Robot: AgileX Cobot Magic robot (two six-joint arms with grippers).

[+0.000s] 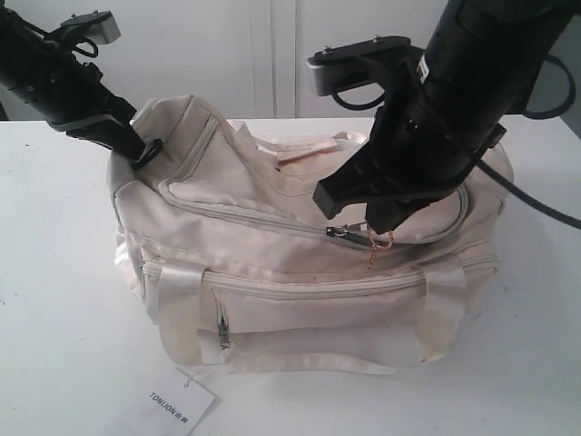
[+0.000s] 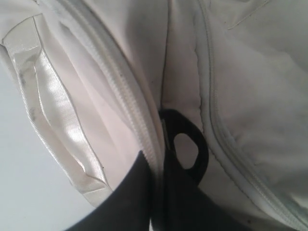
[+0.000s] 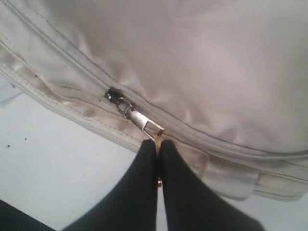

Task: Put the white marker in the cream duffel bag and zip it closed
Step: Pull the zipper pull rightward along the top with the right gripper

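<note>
Right hand pinched on zipper pull | left hand clamping cream duffel bag end

I see the duffel bag sitting on the table, its paper tag lying in front near the left corner; my left gripper is at the bag's left end beside a D-ring, my right gripper on the zipper pull toward the top right
</note>
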